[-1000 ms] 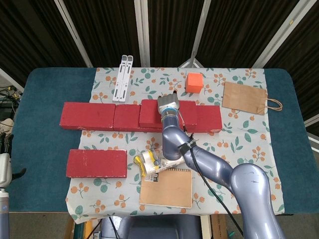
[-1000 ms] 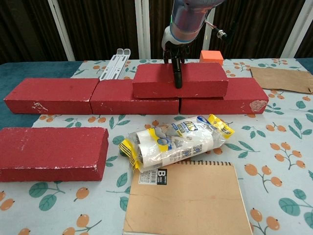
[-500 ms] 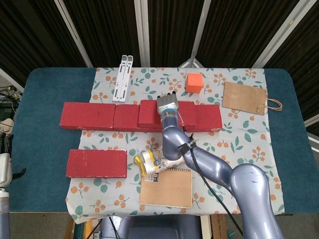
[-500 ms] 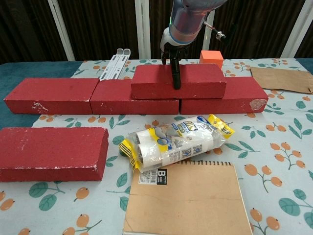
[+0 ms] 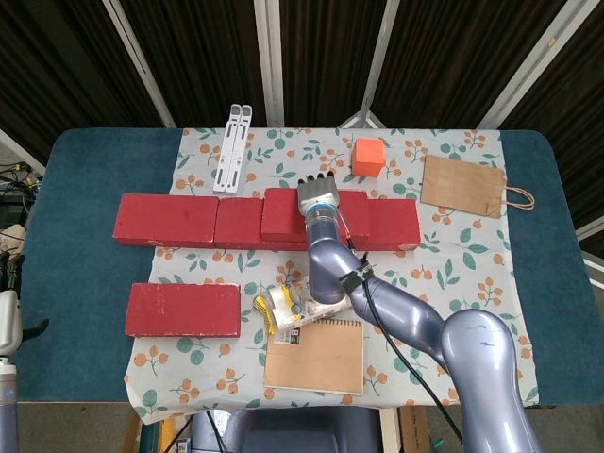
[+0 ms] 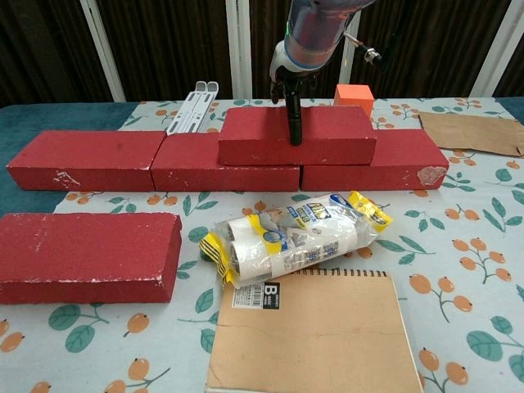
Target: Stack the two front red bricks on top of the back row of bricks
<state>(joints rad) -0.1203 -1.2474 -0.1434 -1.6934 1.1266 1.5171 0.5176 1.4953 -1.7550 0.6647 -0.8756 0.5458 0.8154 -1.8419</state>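
Note:
One red brick [image 5: 283, 215] [image 6: 327, 135] lies on top of the back row of red bricks [image 5: 165, 220] [image 6: 82, 160], over the joint between the middle and right ones. My right hand [image 5: 318, 193] [image 6: 291, 90] is open over this upper brick, letting it go, one dark finger running down its front face. A second red brick [image 5: 184, 309] [image 6: 82, 254] lies flat on the cloth at the front left, untouched. Only a sliver of my left arm [image 5: 6, 326] shows at the left edge of the head view; its hand's state is unreadable.
A wrapped packet of rolls [image 5: 283, 310] [image 6: 291, 237] and a brown notebook [image 5: 314, 356] [image 6: 315, 332] lie in front of the row. Behind it sit an orange cube [image 5: 368, 156] [image 6: 354, 95], a white folding stand [image 5: 232, 148] [image 6: 190, 110] and a paper bag [image 5: 472, 186] [image 6: 475, 131].
My right hand has nudged the upper brick a little to the left and back along the row. The front left brick and the left arm have not moved.

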